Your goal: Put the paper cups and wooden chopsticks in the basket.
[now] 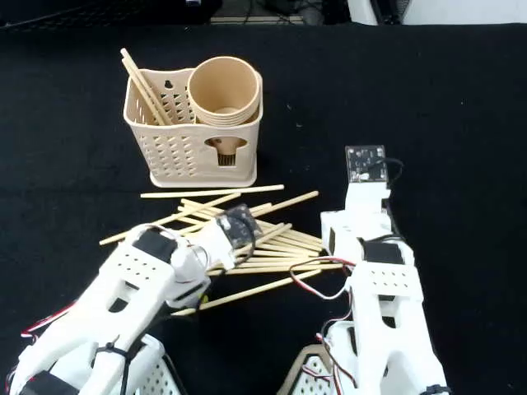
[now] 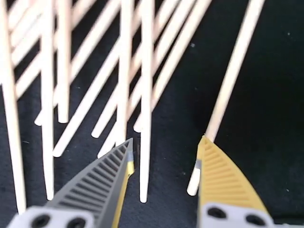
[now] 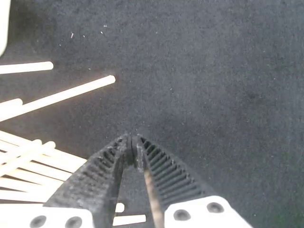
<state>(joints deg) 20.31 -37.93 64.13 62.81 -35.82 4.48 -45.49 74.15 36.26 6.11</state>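
1. Wooden chopsticks lie piled on the bench at centre frame, below the basket, with long axes mostly left-right.
2. Left jaws, nearer, gape open over one stick's end and grip nothing.
3. Right jaws are closed and empty, right of the pile.

A black cloth is lying flat across the whole working area, carrying a few pale specks of lint. Beyond its far edge, a white object is sitting beside some dark cables.
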